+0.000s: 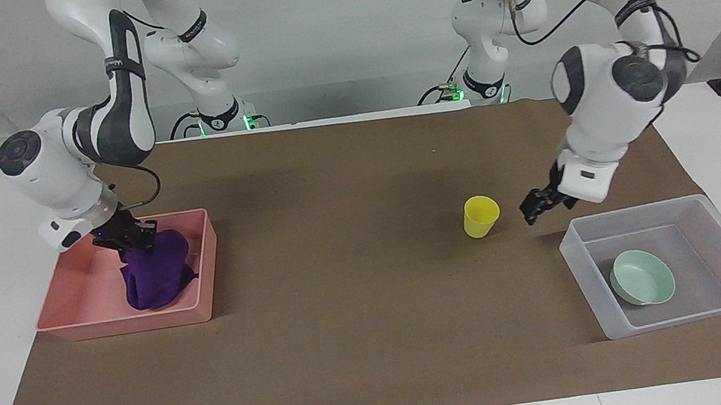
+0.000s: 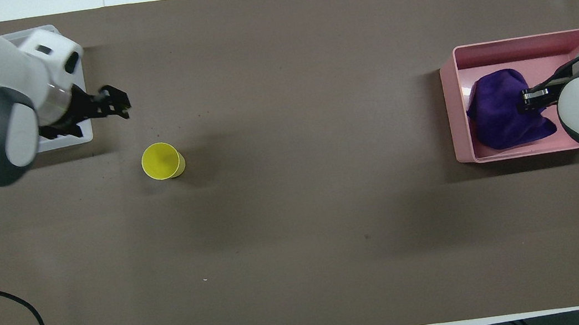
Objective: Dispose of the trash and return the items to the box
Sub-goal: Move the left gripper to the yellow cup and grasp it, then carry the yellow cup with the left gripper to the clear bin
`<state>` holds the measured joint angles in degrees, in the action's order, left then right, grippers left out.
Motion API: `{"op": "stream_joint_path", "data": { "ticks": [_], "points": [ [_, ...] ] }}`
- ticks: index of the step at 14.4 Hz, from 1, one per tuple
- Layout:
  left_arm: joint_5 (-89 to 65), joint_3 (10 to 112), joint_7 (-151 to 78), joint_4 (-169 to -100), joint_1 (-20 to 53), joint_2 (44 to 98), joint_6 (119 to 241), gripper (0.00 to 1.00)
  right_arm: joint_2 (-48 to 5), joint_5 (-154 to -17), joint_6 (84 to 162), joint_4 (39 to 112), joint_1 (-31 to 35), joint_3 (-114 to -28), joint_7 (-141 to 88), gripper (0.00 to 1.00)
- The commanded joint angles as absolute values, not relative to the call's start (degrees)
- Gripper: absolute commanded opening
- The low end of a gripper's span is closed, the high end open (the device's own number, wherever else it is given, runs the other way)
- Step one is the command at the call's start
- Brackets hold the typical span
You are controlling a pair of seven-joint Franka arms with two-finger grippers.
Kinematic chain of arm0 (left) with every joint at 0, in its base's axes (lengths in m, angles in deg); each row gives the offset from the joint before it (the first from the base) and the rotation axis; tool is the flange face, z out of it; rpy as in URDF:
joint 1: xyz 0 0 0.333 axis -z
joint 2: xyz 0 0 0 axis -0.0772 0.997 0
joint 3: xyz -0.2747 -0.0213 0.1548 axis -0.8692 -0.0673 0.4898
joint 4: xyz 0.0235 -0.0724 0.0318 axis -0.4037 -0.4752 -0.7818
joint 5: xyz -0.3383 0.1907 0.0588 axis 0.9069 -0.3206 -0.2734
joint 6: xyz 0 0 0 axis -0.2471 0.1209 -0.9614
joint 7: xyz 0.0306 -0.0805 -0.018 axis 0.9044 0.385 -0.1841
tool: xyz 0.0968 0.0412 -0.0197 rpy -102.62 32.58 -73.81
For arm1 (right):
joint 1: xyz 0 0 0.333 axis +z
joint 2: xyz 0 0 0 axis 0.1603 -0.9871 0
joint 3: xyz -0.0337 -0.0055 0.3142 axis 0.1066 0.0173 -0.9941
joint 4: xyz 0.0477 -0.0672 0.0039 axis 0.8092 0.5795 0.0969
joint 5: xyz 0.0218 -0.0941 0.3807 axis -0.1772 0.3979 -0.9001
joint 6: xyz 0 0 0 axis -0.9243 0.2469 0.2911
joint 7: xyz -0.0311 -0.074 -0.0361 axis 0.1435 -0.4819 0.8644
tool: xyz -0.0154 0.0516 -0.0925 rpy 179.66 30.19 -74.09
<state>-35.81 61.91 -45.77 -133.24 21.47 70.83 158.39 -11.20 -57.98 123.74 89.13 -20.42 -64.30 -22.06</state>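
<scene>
The purple rag (image 1: 155, 277) lies heaped in the pink tub (image 1: 203, 277), at the right arm's end of the table. My right gripper (image 1: 131, 241) is opening at the rag's top; it also shows in the overhead view (image 2: 526, 100) on the rag (image 2: 498, 113). The mint-green bowl (image 1: 643, 276) sits in the translucent box (image 1: 630, 211). My left gripper (image 1: 542, 205) is open and empty, over the mat between the box and the yellow cup (image 1: 480, 215). In the overhead view the left arm hides the bowl and most of the box (image 2: 86, 134); the left gripper (image 2: 115, 101) is up and to the left of the cup (image 2: 160, 161).
The pink tub (image 2: 453, 107) and the box stand at the two ends of a brown mat (image 1: 360, 312). The cup stands upright on the mat, a little nearer to the robots than the box.
</scene>
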Motion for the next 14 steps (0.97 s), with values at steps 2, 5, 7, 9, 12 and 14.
{"op": "stream_joint_path", "data": {
  "ticks": [2,5,7,9,12,14],
  "points": [
    [-36.66,62.85,-45.47,-148.80,21.48,63.22,168.83,1.00,-9.63,-57.60,118.71,86.61,-20.30,-64.89,-21.26,0.87],
    [-36.66,62.76,-45.47,-152.22,22.01,62.17,169.28,1.00,-7.88,-57.86,113.87,83.44,-18.20,-65.24,-21.87,0.98],
    [-36.57,62.67,-45.64,-152.32,22.88,62.17,169.19,1.00,-6.65,-58.13,110.89,81.51,-15.39,-65.24,-24.41,0.99],
    [-36.57,62.67,-47.74,-153.19,23.24,61.82,169.89,0.71,-6.73,-58.13,105.10,77.13,-13.19,-65.24,-26.79,0.99],
    [-36.57,62.67,-50.04,-153.38,24.56,61.72,170.95,0.00,-6.47,-57.60,96.23,71.15,-11.87,-65.25,-27.06,0.99],
    [-36.48,62.67,-50.04,-153.29,24.82,61.73,170.95,0.00,-5.50,-57.60,90.51,68.24,-11.95,-65.24,-26.97,0.99]
  ]
}}
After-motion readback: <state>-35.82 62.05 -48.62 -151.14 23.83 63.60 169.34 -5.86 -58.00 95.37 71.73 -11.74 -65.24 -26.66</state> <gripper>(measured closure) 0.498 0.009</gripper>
